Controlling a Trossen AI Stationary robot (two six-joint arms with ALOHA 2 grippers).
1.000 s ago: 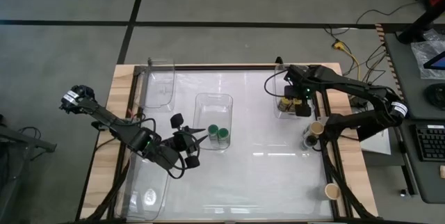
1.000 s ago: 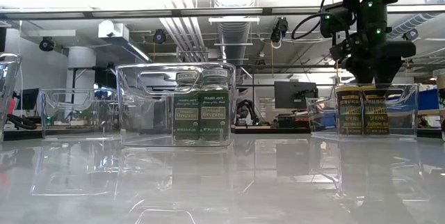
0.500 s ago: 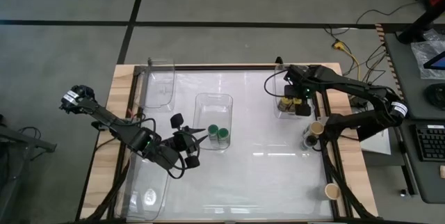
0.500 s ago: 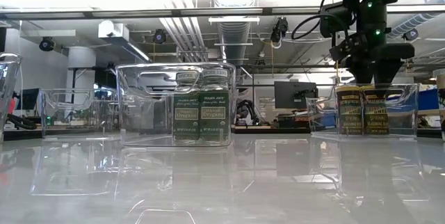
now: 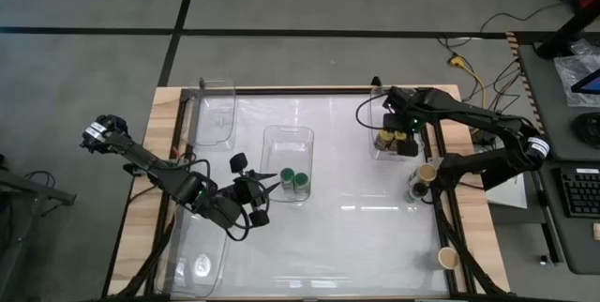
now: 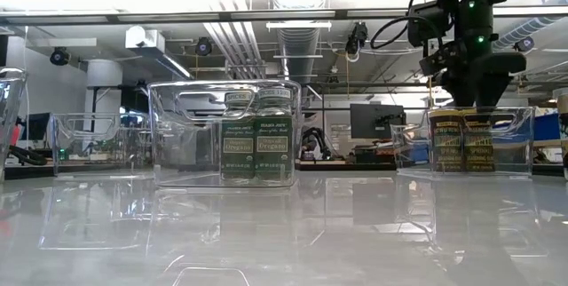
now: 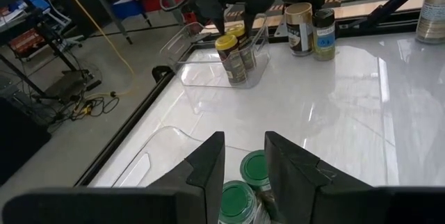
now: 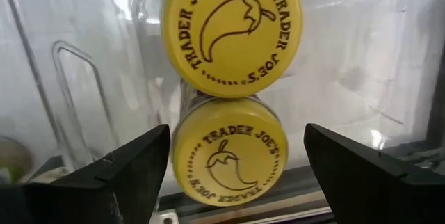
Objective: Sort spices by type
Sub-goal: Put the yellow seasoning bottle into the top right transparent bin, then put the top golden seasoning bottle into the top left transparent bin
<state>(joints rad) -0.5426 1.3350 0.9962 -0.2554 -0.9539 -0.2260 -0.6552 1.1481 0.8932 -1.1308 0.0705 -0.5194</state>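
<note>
Green-lid jars (image 5: 293,180) sat paired in the centre bin (image 5: 287,135); left gripper (image 5: 265,182) hung just left of them, fingers nearly closed. Yellow jars (image 5: 386,139) upper right, right gripper (image 5: 404,136) above them, spread, empty. Small, rigid, likely light; smooth lids, so grip across the lid.

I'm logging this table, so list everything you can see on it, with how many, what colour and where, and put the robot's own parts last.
green-lid jars: two, green lids, inside the middle clear bin.
yellow-lid jars: two, yellow lids, inside the clear bin at the table's right side, under the right gripper.
other jars: two at the table's right edge, one tan-lidded, one dark-lidded; a third tan one nearer the front.
empty clear bins: one at the back left, one at the front left.
left gripper: nearly closed, beside the green-lid jars.
right gripper: open, above the yellow-lid jars.
</note>
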